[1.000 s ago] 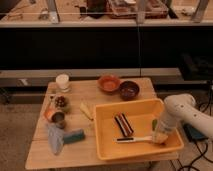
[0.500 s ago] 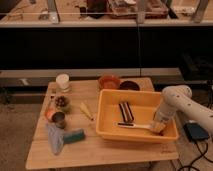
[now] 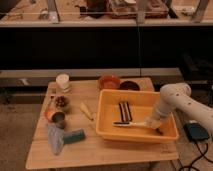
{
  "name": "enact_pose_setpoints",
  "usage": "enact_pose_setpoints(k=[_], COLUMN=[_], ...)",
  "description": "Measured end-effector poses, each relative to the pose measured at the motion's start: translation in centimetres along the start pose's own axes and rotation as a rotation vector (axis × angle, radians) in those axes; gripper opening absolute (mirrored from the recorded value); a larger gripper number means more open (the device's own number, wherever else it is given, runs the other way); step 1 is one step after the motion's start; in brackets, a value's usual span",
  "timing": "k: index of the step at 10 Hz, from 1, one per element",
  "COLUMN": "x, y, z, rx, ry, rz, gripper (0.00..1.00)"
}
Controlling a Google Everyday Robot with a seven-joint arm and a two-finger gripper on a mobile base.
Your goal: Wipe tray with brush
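Note:
The yellow-orange tray [image 3: 107,131] sits on the right half of the wooden table. The brush [image 3: 131,123] lies across the tray's floor, pale handle to the right and thin dark end to the left. My gripper [image 3: 153,122] reaches down inside the tray at its right side and is shut on the handle's right end. The white arm [image 3: 176,100] comes in from the right over the tray's rim. A short dark block with pale stripes [image 3: 124,110] lies in the tray just behind the brush.
Two reddish-brown bowls [image 3: 109,81] [image 3: 129,85] stand behind the tray. Left of the tray are a white cup [image 3: 62,81], a bowl of nuts [image 3: 61,102], a can [image 3: 59,119], a yellow piece [image 3: 87,111], a teal sponge [image 3: 74,136] and a grey cloth [image 3: 54,140].
The tray has shifted toward the back of the table and squared up. My gripper and the brush moved with it, and the brush's dark end has slid slightly left.

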State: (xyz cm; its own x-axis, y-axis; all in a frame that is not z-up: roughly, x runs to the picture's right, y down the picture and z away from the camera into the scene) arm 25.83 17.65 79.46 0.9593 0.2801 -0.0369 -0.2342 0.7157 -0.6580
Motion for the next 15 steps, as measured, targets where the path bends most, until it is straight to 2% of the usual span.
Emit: enact_pose_setpoints(k=[1,4,6,8,10,11,12,14,15], x=[0.1,2.8,2.9,2.4,2.2,1.5,1.0,0.9,0.8], y=[0.0,-0.5,-0.7,-2.4,-5.6,-7.4,-8.2,-8.6,-8.0], z=[0.0,2.0,2.1,2.1,2.0,2.3,2.4,2.0,0.7], rx=[0.000,-0.004,0.003,0.024,0.052,0.069,0.079,0.106,0.121], ry=[-0.002,-0.002,0.002,0.008,0.013,0.001,-0.017,-0.046,-0.063], rz=[0.004,0.006,0.017,0.052,0.079,0.095,0.102,0.106,0.094], gripper=[0.10,0.10,0.10,0.10,0.10,0.10,0.10,0.10,0.10])
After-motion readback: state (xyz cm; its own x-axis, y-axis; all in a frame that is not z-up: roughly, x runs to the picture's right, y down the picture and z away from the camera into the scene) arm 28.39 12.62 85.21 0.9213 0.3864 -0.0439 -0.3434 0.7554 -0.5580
